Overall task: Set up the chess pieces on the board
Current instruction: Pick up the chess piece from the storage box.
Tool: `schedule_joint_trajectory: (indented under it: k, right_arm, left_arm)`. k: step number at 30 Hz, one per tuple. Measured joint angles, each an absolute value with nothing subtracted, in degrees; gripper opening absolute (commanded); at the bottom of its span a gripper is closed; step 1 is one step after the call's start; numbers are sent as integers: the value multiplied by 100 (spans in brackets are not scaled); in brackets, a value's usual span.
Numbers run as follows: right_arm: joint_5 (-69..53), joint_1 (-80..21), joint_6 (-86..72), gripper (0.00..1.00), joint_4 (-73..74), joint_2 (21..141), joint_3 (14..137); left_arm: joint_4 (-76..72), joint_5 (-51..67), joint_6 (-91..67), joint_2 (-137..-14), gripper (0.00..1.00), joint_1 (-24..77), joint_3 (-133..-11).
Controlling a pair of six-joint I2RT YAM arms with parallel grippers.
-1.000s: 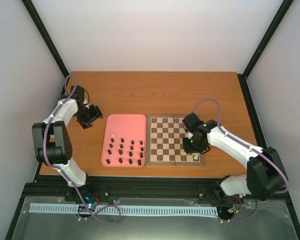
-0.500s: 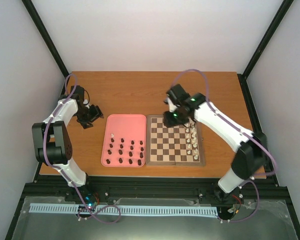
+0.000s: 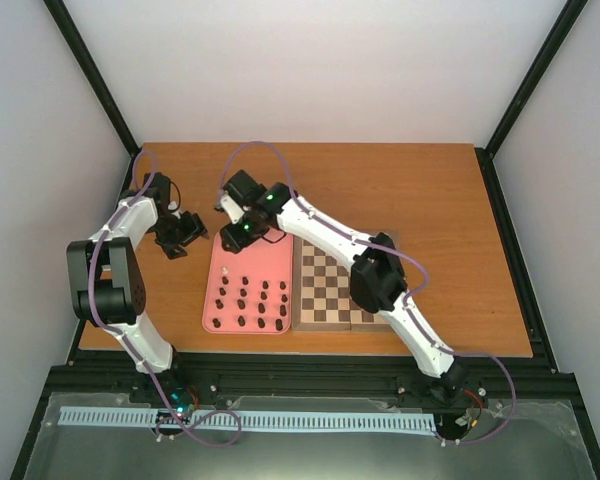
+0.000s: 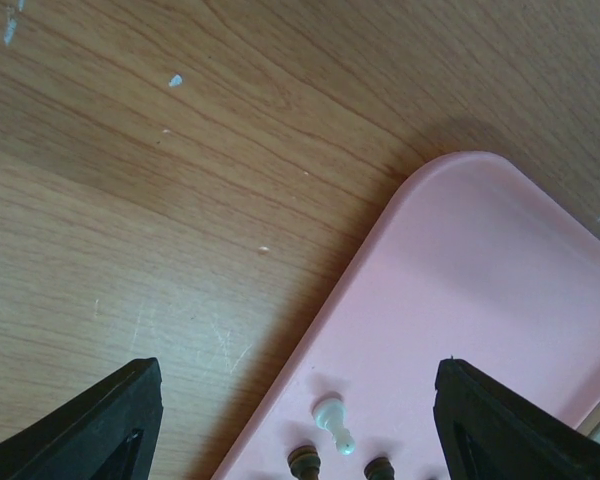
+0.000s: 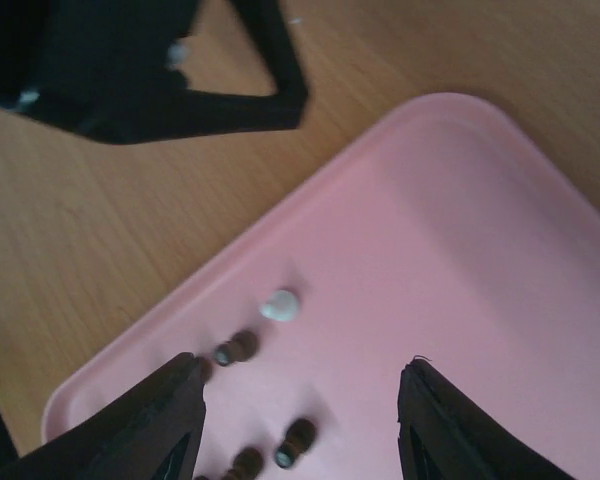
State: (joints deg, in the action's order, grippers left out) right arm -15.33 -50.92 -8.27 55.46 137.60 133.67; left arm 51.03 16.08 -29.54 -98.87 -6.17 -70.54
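Note:
The pink tray [image 3: 270, 245] holds several dark brown chess pieces [image 3: 252, 303] and one white piece [image 5: 280, 305], which also shows in the left wrist view [image 4: 332, 420]. The board [image 3: 325, 290] lies right of the tray, partly hidden under my right arm. My right gripper [image 3: 242, 232] is open and empty above the tray's far left corner, with the white piece below and ahead of its fingers [image 5: 150, 420]. My left gripper [image 3: 185, 232] is open and empty just left of the tray, low over the table. Dark pieces [image 4: 303, 463] stand near the white one.
The wooden table [image 3: 380, 185] stretches behind the tray and board. My right arm's elbow [image 3: 378, 275] hangs over the board's right half. In the right wrist view the left gripper [image 5: 130, 70] is close, just beyond the tray's rim [image 5: 430, 110].
My right arm has swung left from the board's right side, across the board's far edge, to above the tray's far left corner. The left arm has not moved.

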Motion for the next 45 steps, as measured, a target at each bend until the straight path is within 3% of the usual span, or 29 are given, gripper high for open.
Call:
schedule_joint_trajectory:
  k: [25,34,40,45]
  right_arm:
    - [-2191,-5328,-580,51,5343,15021,13850]
    - [-2244,-5336,-648,44,5286,15109,13928]
    - [-2296,-5334,-711,34,5277,15163,13987]
    - [-2318,-5328,-738,21,5264,15198,14009]
  left_arm:
    - [5096,1667,-2985,-9992,83,-617,-7105]
    - [5046,1710,-3015,-9992,83,-617,-7100]
    - [5035,1723,-3024,-9992,83,-626,-7098]
    - [5015,1743,-3024,-9992,83,-633,-7098]
